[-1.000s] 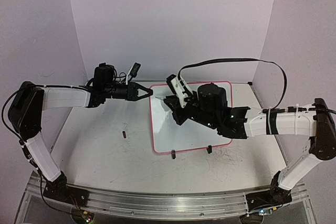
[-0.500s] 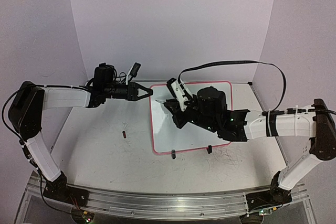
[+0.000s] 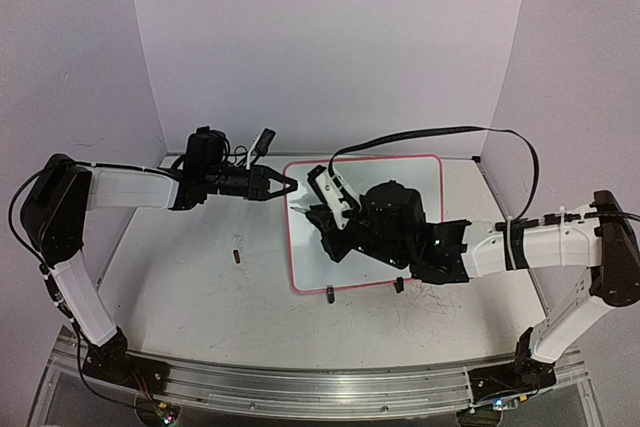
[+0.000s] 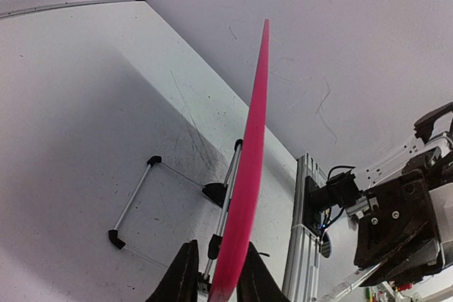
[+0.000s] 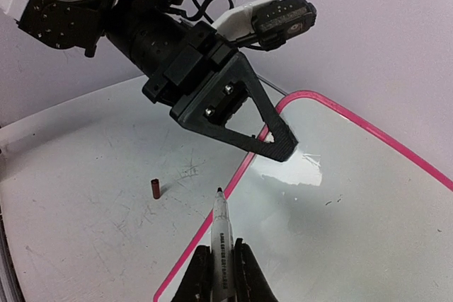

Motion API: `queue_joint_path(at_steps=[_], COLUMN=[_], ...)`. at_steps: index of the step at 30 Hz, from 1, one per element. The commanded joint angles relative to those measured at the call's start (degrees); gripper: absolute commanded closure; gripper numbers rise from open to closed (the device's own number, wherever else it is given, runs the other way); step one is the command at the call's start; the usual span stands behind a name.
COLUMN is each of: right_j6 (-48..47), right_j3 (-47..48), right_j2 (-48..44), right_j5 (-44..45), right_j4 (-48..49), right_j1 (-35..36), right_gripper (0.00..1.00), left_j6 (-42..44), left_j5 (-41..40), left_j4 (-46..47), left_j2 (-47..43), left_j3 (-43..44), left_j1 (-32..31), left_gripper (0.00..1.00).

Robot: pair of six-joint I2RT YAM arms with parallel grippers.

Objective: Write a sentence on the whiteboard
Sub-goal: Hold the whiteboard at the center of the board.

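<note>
Nearest, the small white rectangular whiteboard with a pink-red rim (image 3: 312,269) rests mid-table on the scuffed white table (image 3: 180,297), with two black clip feet (image 3: 329,294) at its near edge. A small dark red cap (image 3: 237,256) lies to its left. The right gripper (image 5: 223,268) is clamped on a white marker pen with a black tip (image 5: 221,228); its wrist view and the top view show this grip. Farther off, the left gripper (image 3: 290,185) straddles the far left corner. Its wrist view shows the rim edge-on, but whether the fingers pinch it I cannot tell.
</note>
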Motion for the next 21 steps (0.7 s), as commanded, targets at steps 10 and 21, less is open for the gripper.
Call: queue_joint_path(at_steps=[10, 21], right_j6=[-0.2, 0.0], right_j3=[0.3, -0.5], right_j2=[3.2, 2.9], right_j5=[4.6, 5.3], right_j4=[5.8, 6.3], right_j1=[0.2, 0.2], right_gripper=[1.00, 1.00], left_j6=[0.9, 3.2], left_j5=[0.4, 0.8], left_j4=[1.2, 1.2], left_j2=[0.7, 0.2], left_j3=[-0.1, -0.8], left_j1=[-0.3, -0.3], left_gripper=[0.96, 1.00])
